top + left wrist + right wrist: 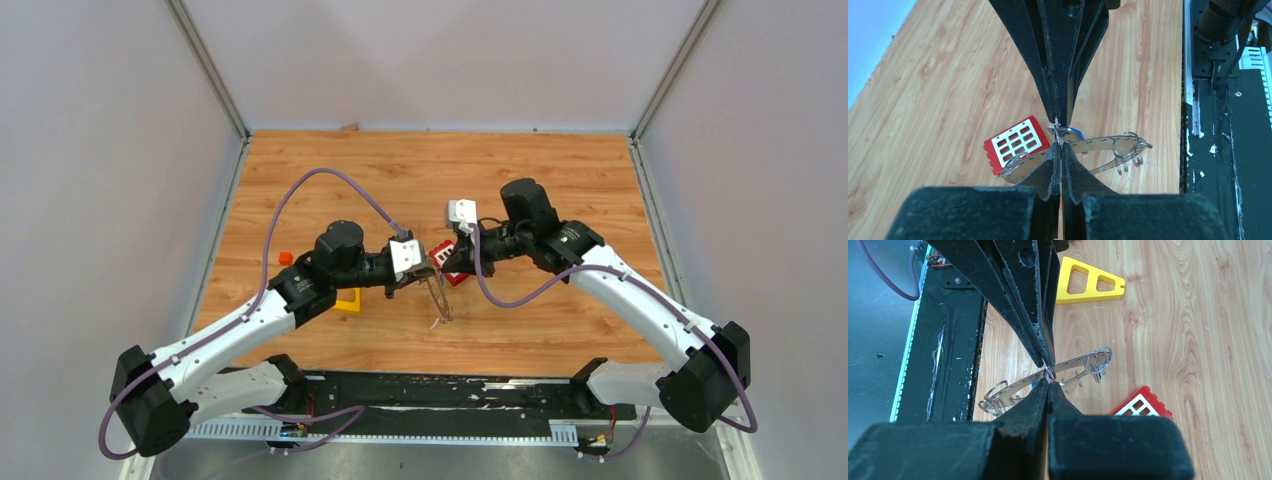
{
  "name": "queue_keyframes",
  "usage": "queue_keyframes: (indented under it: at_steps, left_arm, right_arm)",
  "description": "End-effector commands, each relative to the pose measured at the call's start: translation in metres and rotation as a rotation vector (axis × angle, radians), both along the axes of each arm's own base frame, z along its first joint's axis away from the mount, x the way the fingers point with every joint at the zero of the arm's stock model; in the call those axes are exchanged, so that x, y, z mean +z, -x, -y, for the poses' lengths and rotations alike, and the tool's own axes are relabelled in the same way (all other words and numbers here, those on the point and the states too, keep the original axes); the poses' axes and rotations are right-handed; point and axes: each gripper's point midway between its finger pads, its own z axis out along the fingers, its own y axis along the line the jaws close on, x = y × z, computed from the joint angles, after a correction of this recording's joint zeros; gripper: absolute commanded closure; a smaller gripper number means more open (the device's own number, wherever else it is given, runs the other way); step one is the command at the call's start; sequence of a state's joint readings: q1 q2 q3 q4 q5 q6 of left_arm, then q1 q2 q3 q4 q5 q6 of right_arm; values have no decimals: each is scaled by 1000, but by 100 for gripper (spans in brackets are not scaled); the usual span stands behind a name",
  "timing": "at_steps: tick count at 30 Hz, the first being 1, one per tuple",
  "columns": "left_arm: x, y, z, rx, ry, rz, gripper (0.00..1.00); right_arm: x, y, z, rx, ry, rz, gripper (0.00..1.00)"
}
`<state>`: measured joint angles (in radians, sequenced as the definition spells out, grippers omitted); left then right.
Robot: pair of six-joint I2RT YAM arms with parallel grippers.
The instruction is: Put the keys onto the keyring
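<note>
Wooden table (560, 190), keyring (1103, 142) held up over it.
My left gripper (1060, 147) pinches the keyring tight; my right gripper (1048, 382) is squeezed closed at the same spot, just beside the blue key (1075, 133).

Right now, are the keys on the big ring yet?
Not clearly. Done: nothing I can confirm. In hand: the left gripper and right gripper are both shut, tip to tip, meeting at the keyring, with the blue-headed key right at that spot. Still to do: I can't tell whether that key is threaded on, and the black-headed key isn't visible.
</note>
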<state>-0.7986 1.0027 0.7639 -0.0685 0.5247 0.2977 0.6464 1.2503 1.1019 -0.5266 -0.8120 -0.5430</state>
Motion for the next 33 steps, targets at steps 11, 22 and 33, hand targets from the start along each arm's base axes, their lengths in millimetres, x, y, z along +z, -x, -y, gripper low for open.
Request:
queue_keyframes:
  at_steps: [11,22,33]
  left_arm:
    - [30,1,6,-5,83,45,100]
    - [29,-3,11,-14,86,41,100]
    - [26,-7,11,1,71,43,100]
  right_arm:
    - [12,-23,3,-90,3,79,100]
    - [16,-27,-3,-127,-6,56,100]
    - [30,-17,-8,-89,-52,37,100]
